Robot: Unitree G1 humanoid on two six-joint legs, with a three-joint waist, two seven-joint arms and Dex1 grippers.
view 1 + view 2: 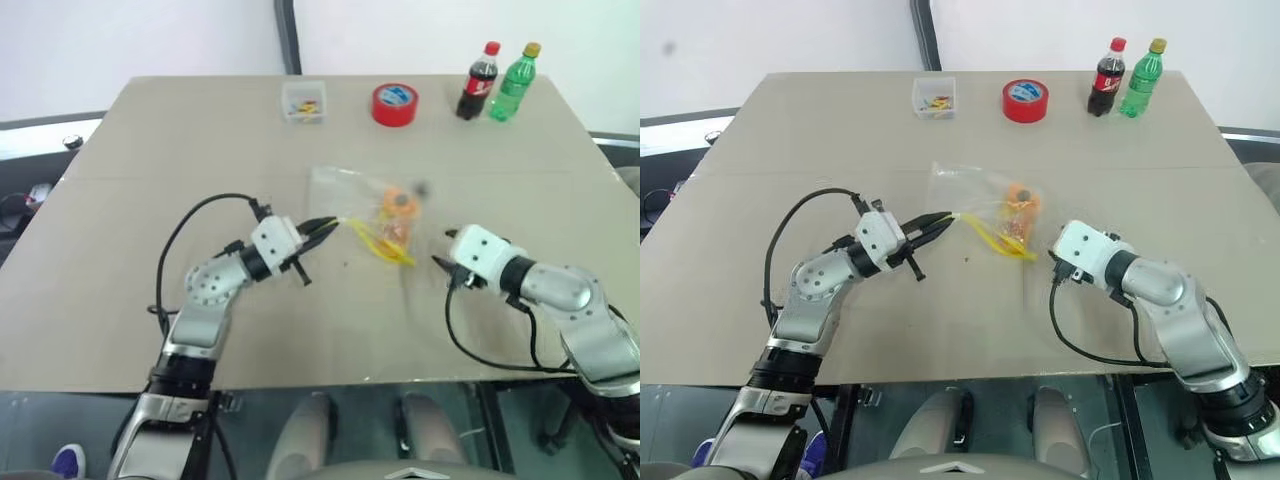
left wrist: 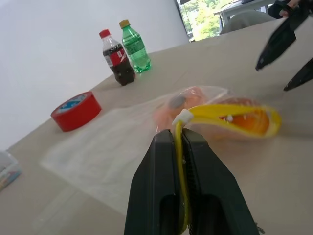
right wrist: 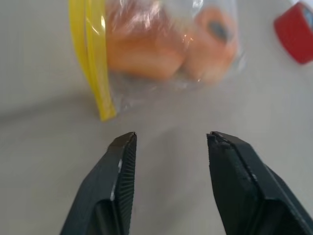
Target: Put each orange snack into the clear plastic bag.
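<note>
While pinching bag (image 2: 122, 142), right gripper (image 3: 171, 142) agape.

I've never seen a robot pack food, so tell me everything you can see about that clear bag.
The bag is thin, crinkly, see-through plastic with a yellow strip along its mouth. It lies mid-table, bulging around two orange snacks inside. The left hand pinches the strip's end shut between its fingers. The right hand is open beside it, not touching.

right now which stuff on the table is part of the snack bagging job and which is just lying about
Job: orange snacks, inside the clear plastic bag; left gripper pinching its yellow strip; right gripper open.

Lying about: red tape roll, cola bottle, green bottle, small clear box.
</note>
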